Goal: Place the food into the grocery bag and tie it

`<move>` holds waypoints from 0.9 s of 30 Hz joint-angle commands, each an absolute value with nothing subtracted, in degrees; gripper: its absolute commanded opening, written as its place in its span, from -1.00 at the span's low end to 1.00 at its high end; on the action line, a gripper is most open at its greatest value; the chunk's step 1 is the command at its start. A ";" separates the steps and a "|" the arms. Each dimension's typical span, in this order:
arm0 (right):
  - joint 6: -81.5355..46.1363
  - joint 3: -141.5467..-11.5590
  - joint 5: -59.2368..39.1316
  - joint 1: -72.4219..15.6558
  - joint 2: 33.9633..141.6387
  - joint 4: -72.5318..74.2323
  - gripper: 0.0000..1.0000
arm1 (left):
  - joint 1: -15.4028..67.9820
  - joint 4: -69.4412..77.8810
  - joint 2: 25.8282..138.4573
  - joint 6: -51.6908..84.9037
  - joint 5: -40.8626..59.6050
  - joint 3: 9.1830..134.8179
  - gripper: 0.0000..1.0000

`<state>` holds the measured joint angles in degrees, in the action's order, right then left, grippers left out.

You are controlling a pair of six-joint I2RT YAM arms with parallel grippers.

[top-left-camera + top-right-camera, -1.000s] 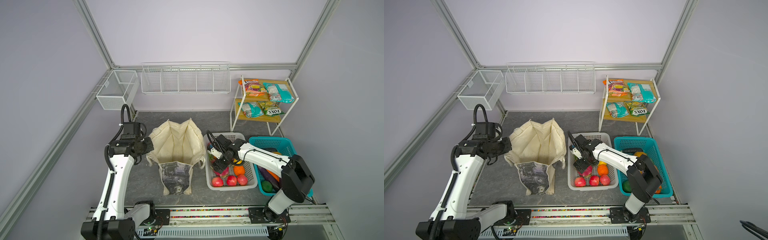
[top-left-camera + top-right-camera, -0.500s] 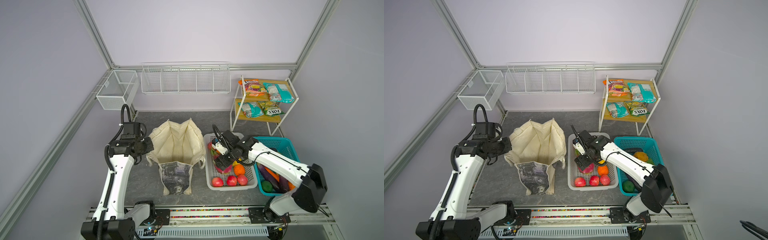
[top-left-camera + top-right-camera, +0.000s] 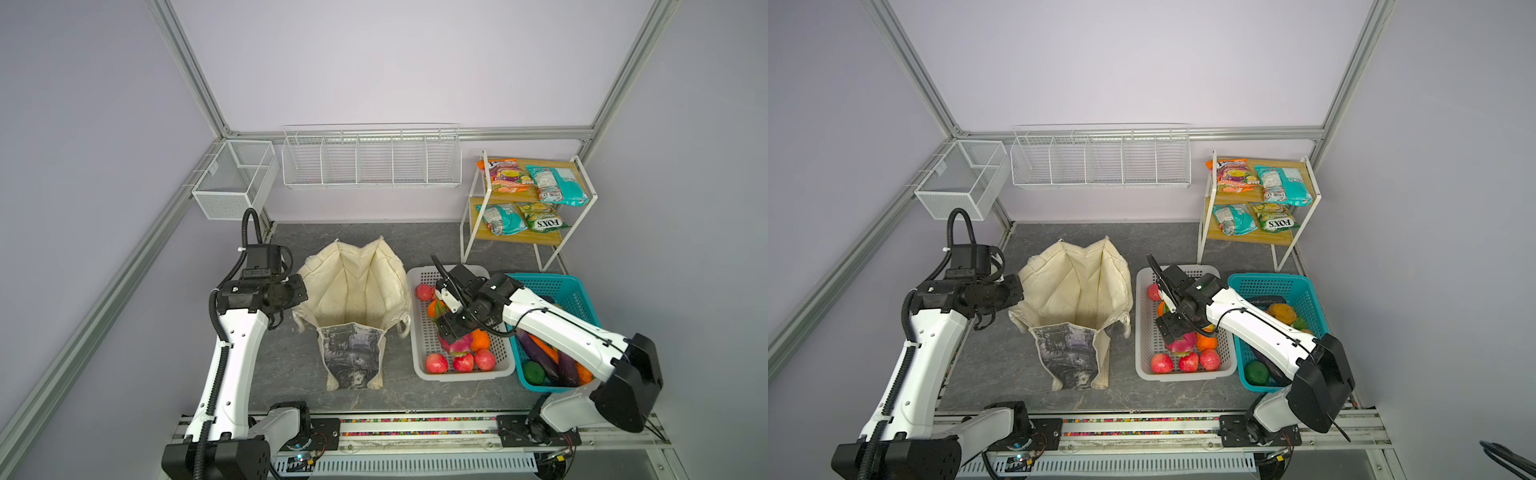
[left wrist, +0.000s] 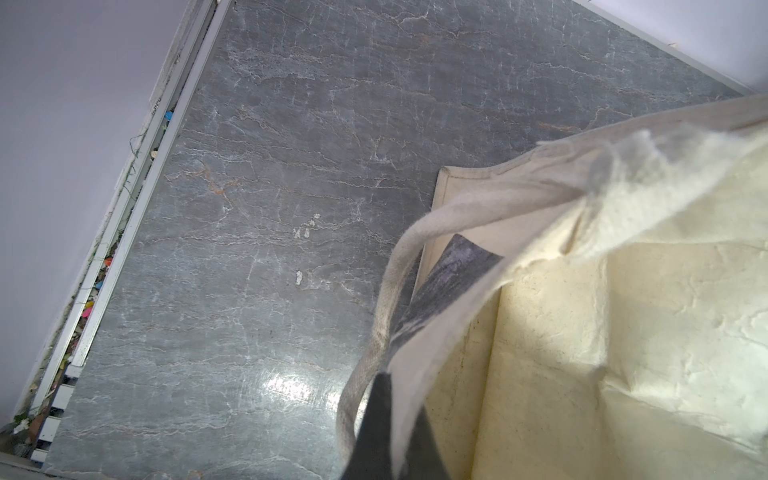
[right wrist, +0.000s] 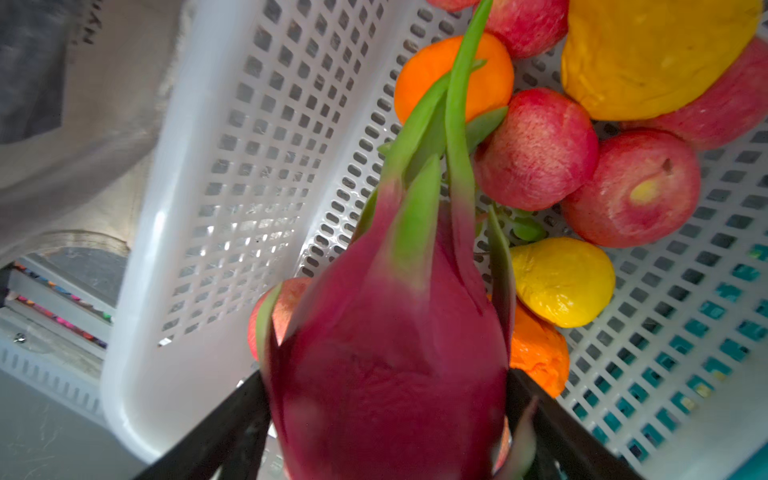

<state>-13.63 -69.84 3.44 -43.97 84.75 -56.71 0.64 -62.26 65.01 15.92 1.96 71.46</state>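
Elbow (image 3: 627, 370) swung out — right claw (image 3: 453, 334) grips dragon fruit (image 5: 386, 353) tips-outward; left claw (image 3: 297, 313) pinches bag (image 3: 353, 286).

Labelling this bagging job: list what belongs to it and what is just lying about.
Belongs: bag, dragon fruit, apples, oranges, teal packets.
Lying about: white basket, teal basket, wire rack, mesh box, shelf.

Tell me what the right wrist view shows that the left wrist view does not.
Only the right wrist view: the dragon fruit held in the right gripper, with the white basket, apples and oranges behind it. Only the left wrist view: the strap handle and pale inside of the grocery bag. Both: that bag's grey printed panel.
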 commanded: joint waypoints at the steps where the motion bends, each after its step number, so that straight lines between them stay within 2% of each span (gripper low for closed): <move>1: -15.20 -68.20 3.72 -44.23 86.72 -51.32 0.76 | 0.18 -62.97 64.39 15.58 2.49 72.81 -1.00; 9: -18.91 -68.99 9.69 -44.56 89.29 -46.89 0.75 | 0.18 -62.23 64.00 15.56 3.82 71.91 -1.00; 12: -17.91 -67.40 11.11 -46.07 85.14 -41.87 0.76 | 0.19 -62.14 63.86 15.56 3.71 71.72 -1.00; 17: -17.37 -62.59 5.85 -45.49 77.30 -32.59 0.76 | 0.18 -61.68 63.82 15.71 3.98 71.11 -1.00; 27: -18.98 -65.72 5.87 -44.95 77.62 -39.99 0.78 | 0.18 -61.17 63.83 15.82 4.52 70.95 -1.00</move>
